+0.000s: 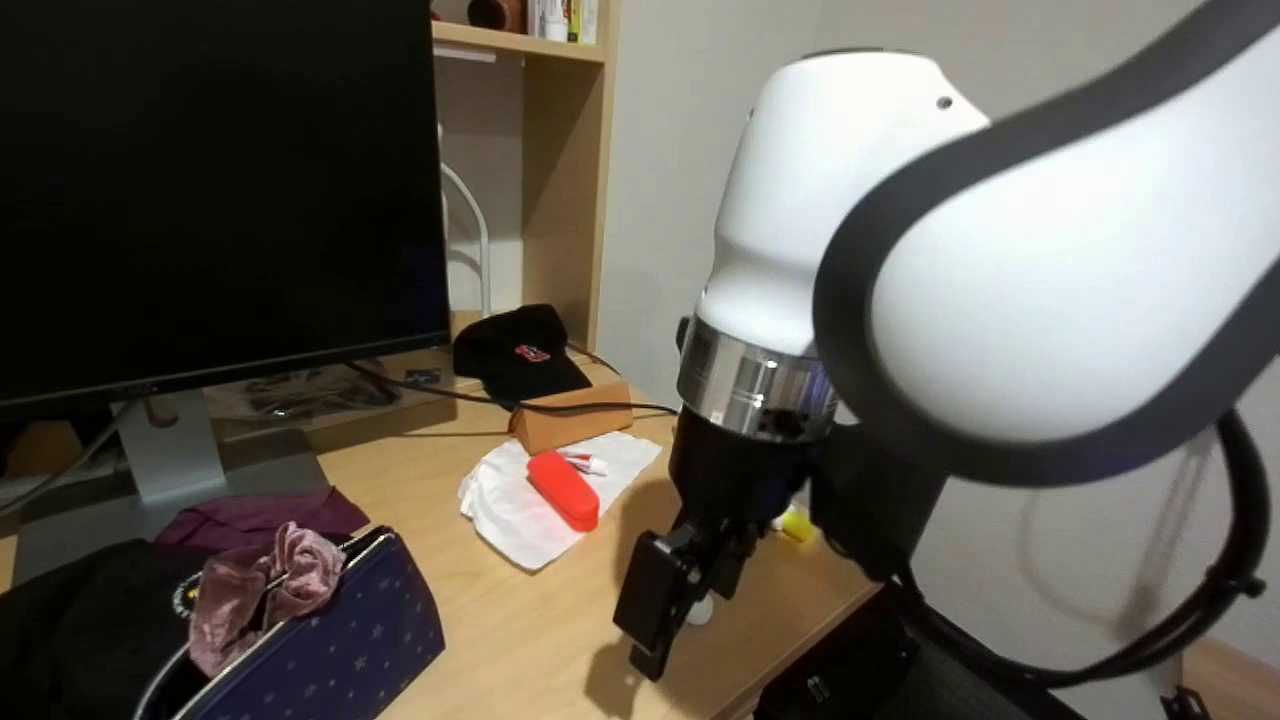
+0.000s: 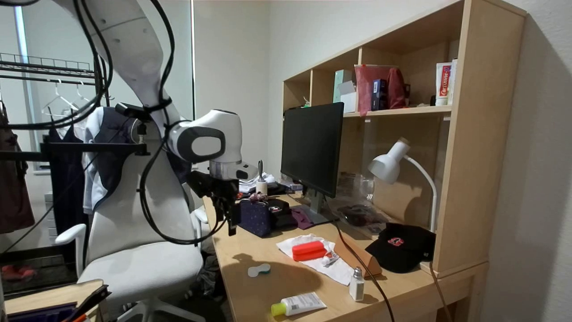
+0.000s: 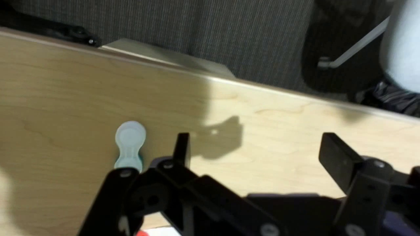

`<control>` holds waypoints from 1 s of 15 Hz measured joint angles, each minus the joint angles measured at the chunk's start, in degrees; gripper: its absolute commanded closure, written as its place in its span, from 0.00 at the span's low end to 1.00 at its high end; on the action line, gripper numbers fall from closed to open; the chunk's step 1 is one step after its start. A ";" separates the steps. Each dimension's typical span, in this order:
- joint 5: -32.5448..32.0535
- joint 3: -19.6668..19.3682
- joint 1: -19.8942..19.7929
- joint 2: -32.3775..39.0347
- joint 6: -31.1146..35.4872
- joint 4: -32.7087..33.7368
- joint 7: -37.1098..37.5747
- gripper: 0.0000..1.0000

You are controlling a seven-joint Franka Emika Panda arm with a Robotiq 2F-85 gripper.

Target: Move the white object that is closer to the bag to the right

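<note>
A small white lens case with a teal end (image 2: 259,270) lies flat on the desk. It also shows in the wrist view (image 3: 130,141), left of my jaws, and is partly hidden behind the gripper in an exterior view (image 1: 700,610). A navy star-patterned bag (image 1: 345,640) stands on the desk; it also shows in an exterior view (image 2: 254,218). A white tube with a yellow-green cap (image 2: 306,304) lies farther from the bag. My gripper (image 3: 255,141) is open and empty above the desk, between bag and lens case, fingers pointing down.
A red case (image 1: 563,490) lies on white paper (image 1: 520,535) beside an orange-brown box (image 1: 570,415). A shaker (image 2: 357,286), a black cap (image 2: 401,248), a monitor (image 2: 313,147) and a cable stand or lie around. The desk's edge (image 3: 210,77) borders a chair (image 2: 143,268).
</note>
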 measured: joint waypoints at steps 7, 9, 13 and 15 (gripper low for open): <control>2.54 0.75 -1.30 -9.78 -34.37 5.27 -3.66 0.00; 2.40 0.63 -2.24 -11.60 -42.14 8.27 -3.58 0.00; 0.06 0.61 -4.69 -17.05 -44.99 9.85 -0.88 0.00; -1.14 0.60 -6.26 -20.07 -44.97 8.88 2.05 0.00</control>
